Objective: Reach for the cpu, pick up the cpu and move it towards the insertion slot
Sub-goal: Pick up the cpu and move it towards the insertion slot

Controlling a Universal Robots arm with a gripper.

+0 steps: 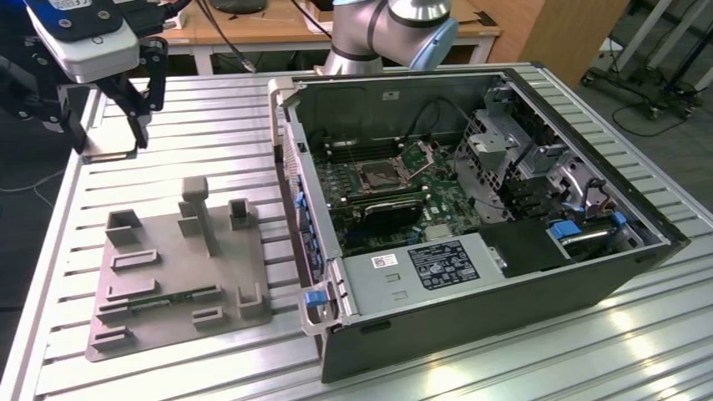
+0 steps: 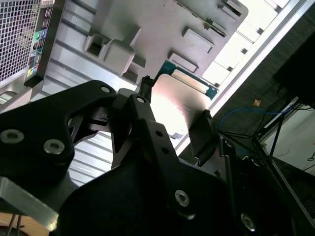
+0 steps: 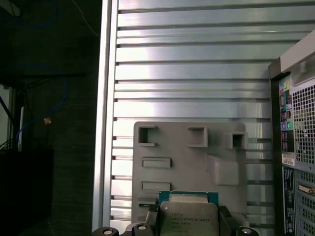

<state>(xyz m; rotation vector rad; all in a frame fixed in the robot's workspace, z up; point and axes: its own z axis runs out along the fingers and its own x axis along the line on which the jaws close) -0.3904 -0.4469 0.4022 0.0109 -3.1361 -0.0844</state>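
My gripper [image 1: 112, 149] hangs high over the table at the exterior view's left, beyond the grey holder plate [image 1: 179, 267]. It is shut on the cpu [image 1: 112, 155], a flat square chip held level by its edges. In both wrist views the silvery cpu [image 3: 188, 220] [image 2: 177, 105] with its green rim sits between the two black fingers [image 3: 149, 217] [image 2: 204, 132]. The insertion slot [image 1: 382, 175] lies inside the open computer case [image 1: 479, 209], a dark square in a silver frame with its hinged plate [image 1: 427, 154] raised. It is well off to the exterior view's right of the gripper.
The grey holder plate [image 3: 187, 157] with raised blocks lies below the gripper on the slatted metal table [image 1: 200, 109]. A green memory stick [image 1: 167, 299] rests on it. The case's upright side wall [image 1: 292, 192] stands between gripper and socket. The arm's base [image 1: 385, 42] rises behind the case.
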